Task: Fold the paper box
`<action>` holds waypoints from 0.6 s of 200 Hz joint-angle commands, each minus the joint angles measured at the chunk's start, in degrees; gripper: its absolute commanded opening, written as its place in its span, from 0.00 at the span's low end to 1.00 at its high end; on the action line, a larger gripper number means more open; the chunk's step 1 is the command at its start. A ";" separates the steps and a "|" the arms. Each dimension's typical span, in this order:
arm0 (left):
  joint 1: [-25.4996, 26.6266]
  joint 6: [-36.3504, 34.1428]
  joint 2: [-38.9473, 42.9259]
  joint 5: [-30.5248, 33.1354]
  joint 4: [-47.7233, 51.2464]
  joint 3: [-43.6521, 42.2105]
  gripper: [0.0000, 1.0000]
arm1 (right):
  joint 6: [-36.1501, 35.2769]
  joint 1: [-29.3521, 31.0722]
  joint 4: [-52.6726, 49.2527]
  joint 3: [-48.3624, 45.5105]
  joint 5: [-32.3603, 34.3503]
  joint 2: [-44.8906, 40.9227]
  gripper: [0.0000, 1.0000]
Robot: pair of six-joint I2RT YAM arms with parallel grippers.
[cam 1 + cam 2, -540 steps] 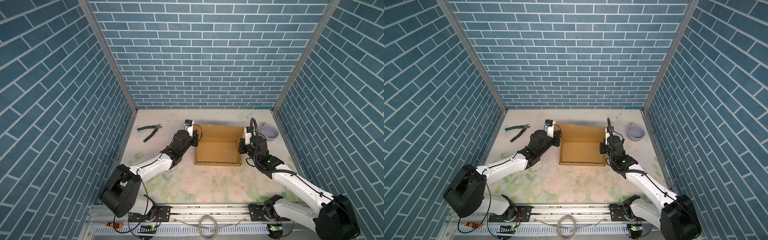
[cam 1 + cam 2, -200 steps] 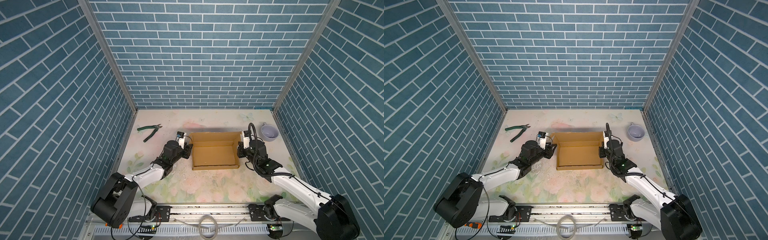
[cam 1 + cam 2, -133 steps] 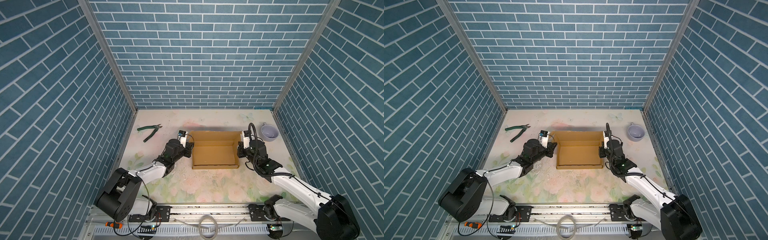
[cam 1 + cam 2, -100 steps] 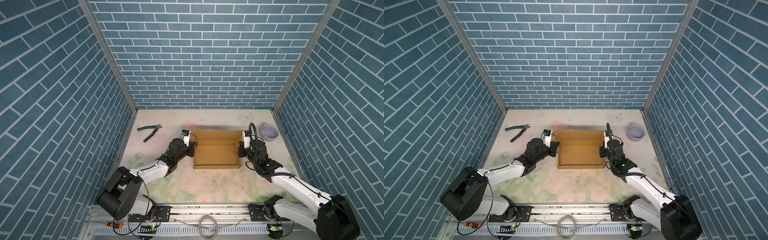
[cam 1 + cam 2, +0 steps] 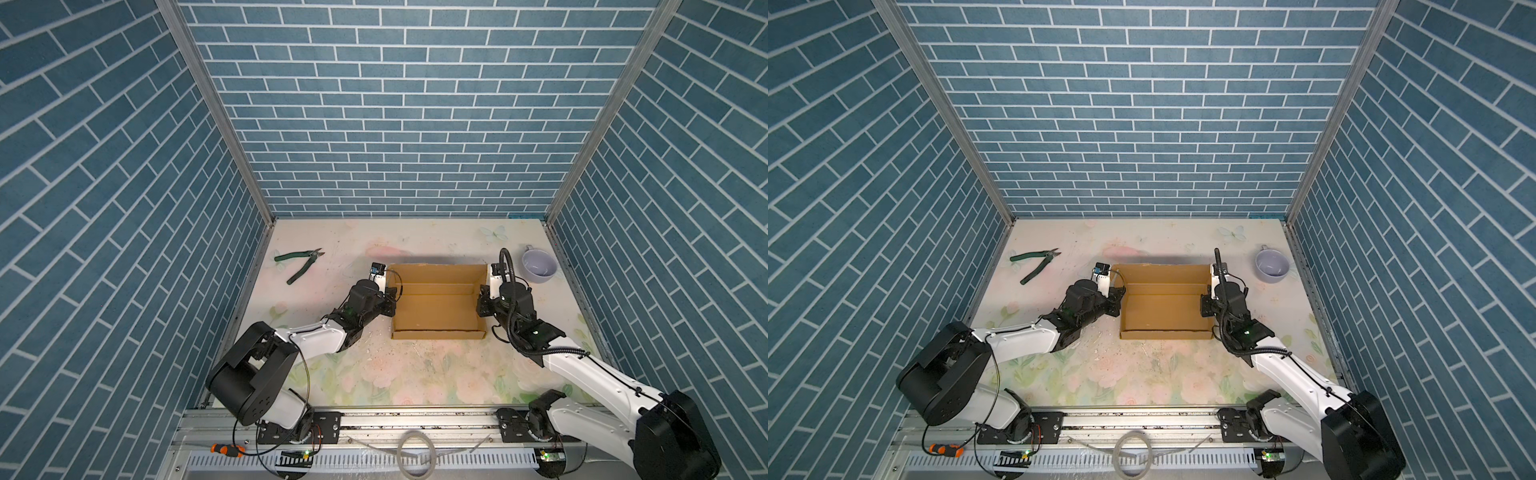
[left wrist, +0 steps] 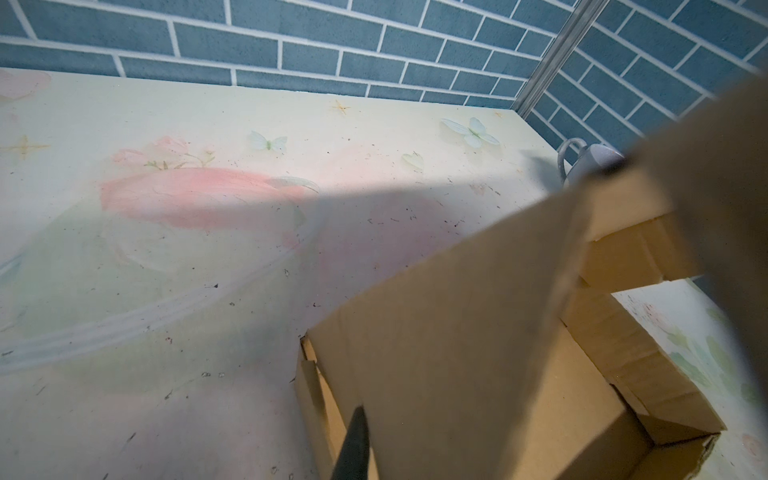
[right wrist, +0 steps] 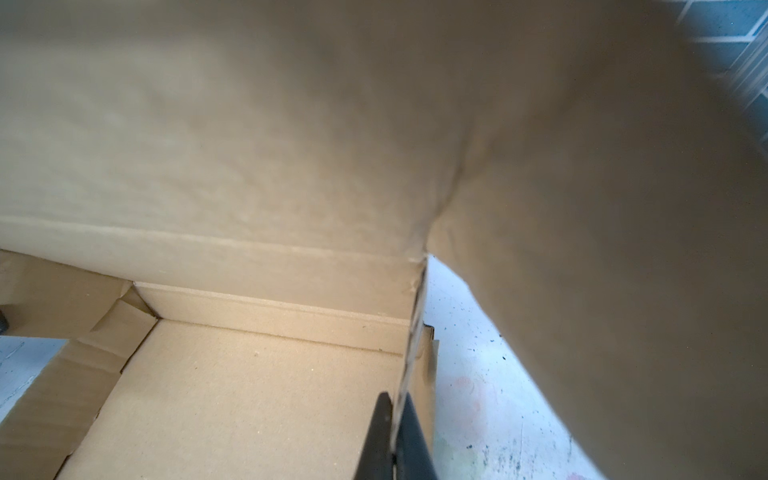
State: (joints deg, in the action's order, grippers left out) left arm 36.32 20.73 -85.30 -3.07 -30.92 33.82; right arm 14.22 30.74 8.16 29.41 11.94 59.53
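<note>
Box (image 5: pixel 436 307) sits open-topped in the middle of the surface (image 5: pixel 415 374), squarely between the two arms, back panel standing up. Left fingers (image 6: pixel 353 440) are clamped on its left wall: one dark finger shows outside the cardboard, its partner is hidden behind it. Right fingers (image 7: pixel 380 432) are pinching the right wall's top edge, cardboard sandwiched tight between them. Pliers (image 5: pixel 300 262) lie off at the back left, cup (image 5: pixel 538 264) at the back right, both apart from the box.
</note>
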 commanded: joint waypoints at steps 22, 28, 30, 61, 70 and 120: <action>2.18 -4.35 0.17 -2.04 1.20 -2.42 0.08 | 2.11 0.92 1.24 -2.07 -2.28 -1.82 0.00; 2.18 -5.25 0.29 -1.94 1.06 -2.60 0.07 | 2.13 0.94 1.35 -2.07 -2.44 -2.03 0.00; 2.25 -5.55 0.35 -1.94 0.91 -2.79 0.07 | 2.13 0.96 1.40 -2.07 -2.51 -2.04 0.00; 3.77 -10.39 0.65 -1.86 -5.29 -7.01 0.06 | 1.82 0.88 1.55 -2.33 -5.43 -2.39 0.00; 4.25 -11.79 0.62 -0.92 -6.96 -8.48 0.06 | 2.16 0.85 1.59 -2.66 -5.92 -2.76 0.00; 6.13 -15.34 -0.86 2.62 -16.12 -13.83 0.05 | 4.83 0.80 -1.14 -3.79 -6.22 -5.48 0.01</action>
State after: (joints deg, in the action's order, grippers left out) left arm 40.32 8.86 -84.49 2.04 -46.63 22.13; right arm 16.32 30.74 8.10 26.81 10.70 55.86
